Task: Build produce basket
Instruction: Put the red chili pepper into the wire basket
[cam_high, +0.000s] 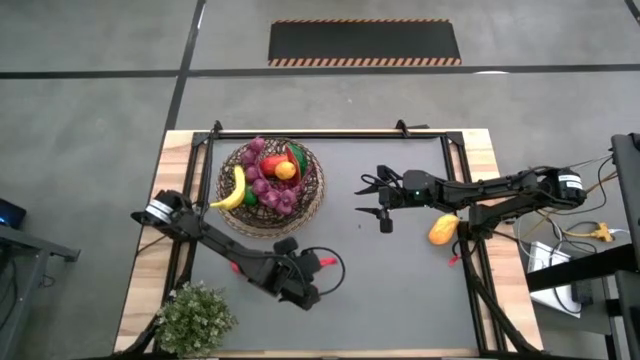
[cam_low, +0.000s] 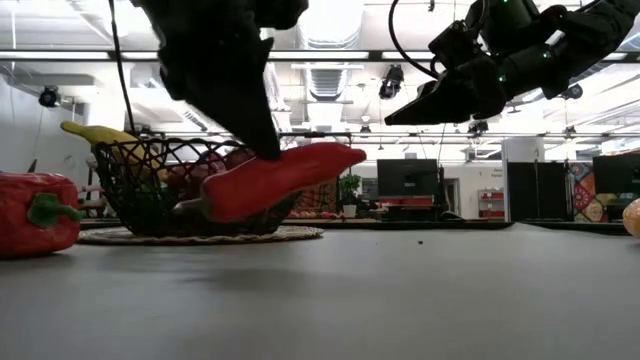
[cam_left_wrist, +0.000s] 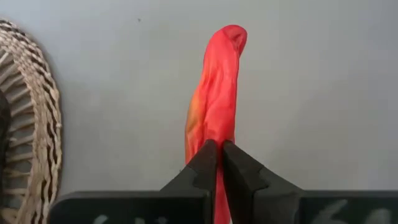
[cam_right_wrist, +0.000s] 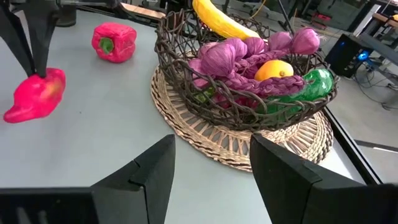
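Note:
The dark wicker basket (cam_high: 272, 180) sits on a woven mat and holds a banana (cam_high: 234, 189), purple onions, an orange fruit and a green pepper. My left gripper (cam_high: 318, 263) is near the table's front, shut on a red chili (cam_low: 285, 178). A red pepper (cam_low: 35, 212) lies on the table close to the left arm. My right gripper (cam_high: 368, 198) hovers open above the table right of the basket, touching nothing. A yellow-orange fruit (cam_high: 443, 230) lies under the right arm. My left gripper pinches the red chili about its middle (cam_left_wrist: 214, 134) between its two fingers, which lie across it. The fingers (cam_low: 262, 135) come from above, pointing down. The chili sits tilted in the hold, its pointed end (cam_low: 352, 155) raised; in the low view it looks clear of the table.
A small green potted plant (cam_high: 195, 315) stands at the table's near left corner. The woven mat (cam_right_wrist: 205, 140) spreads beyond the basket's foot. Bare grey table lies between the two grippers and along the near edge. Dark frame rails border the tabletop.

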